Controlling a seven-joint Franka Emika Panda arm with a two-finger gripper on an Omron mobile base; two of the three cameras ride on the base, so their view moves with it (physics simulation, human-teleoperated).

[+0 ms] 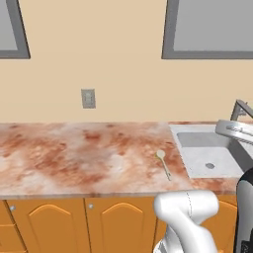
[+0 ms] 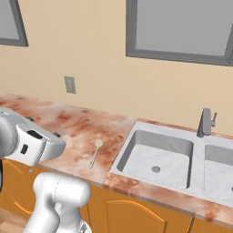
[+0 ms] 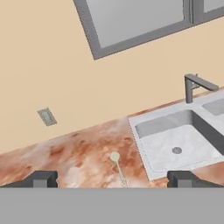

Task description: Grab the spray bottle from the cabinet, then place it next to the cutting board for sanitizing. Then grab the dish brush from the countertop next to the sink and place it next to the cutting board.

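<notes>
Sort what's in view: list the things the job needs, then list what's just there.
For the job:
- dish brush lying on the countertop, left of the sink
- sink
- gripper, open and empty, above the countertop

Just there:
- faucet
- wall outlet
- windows
- orange drawer units

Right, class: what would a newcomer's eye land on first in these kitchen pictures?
Probably the marbled red-and-cream countertop, running along the wall under grey-framed windows. Next, the white marble-look sink set into it with its faucet behind. Then the slim pale dish brush lying alone on the stone just left of the sink.
</notes>
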